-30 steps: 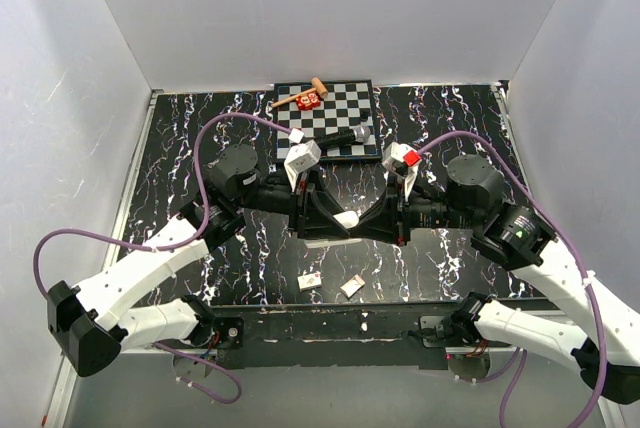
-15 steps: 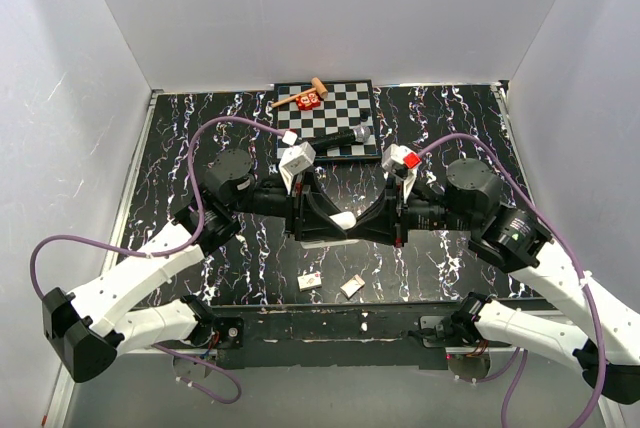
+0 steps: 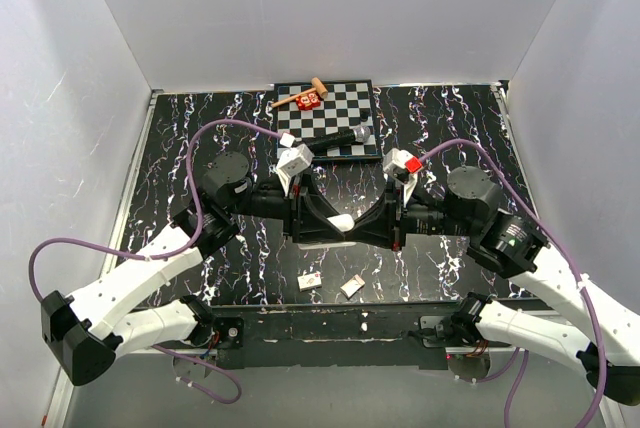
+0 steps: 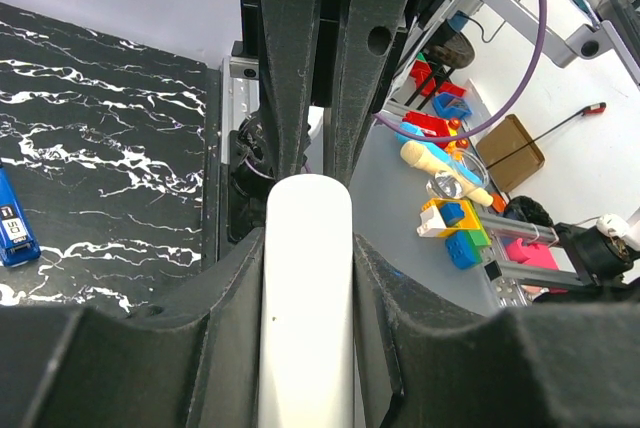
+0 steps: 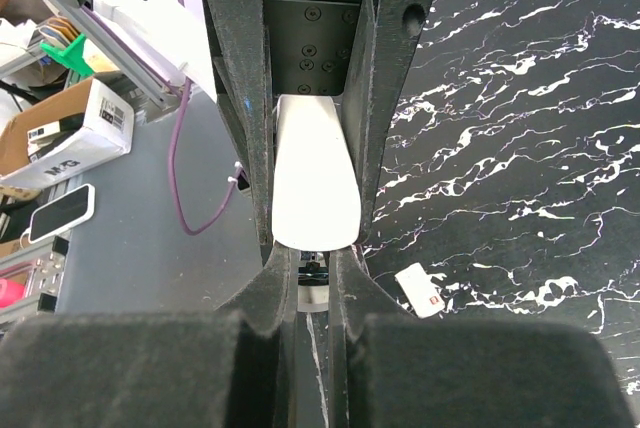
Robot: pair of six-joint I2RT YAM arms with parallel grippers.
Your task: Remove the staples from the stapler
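A checkerboard (image 3: 345, 108) lies at the far edge of the black marbled worktop (image 3: 200, 128). A wooden mallet (image 3: 300, 95) and a small red block (image 3: 308, 100) are at its far left corner, and a black microphone (image 3: 340, 137) lies on its near side. A white card (image 3: 311, 279) and a pale packet (image 3: 351, 286) lie near each other by the front edge, and a slim white object (image 3: 343, 220) sits over the middle.

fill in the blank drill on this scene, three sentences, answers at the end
1. The left claw and the right claw are both shut on the same slim ___ rounded object.
2. At the far edge of the black-and-white checkered board, the small wooden mallet lies next to a small ___ block.
3. On the black marbled table, near the arm bases, lie ___ small packets.

Missing words: white; red; two
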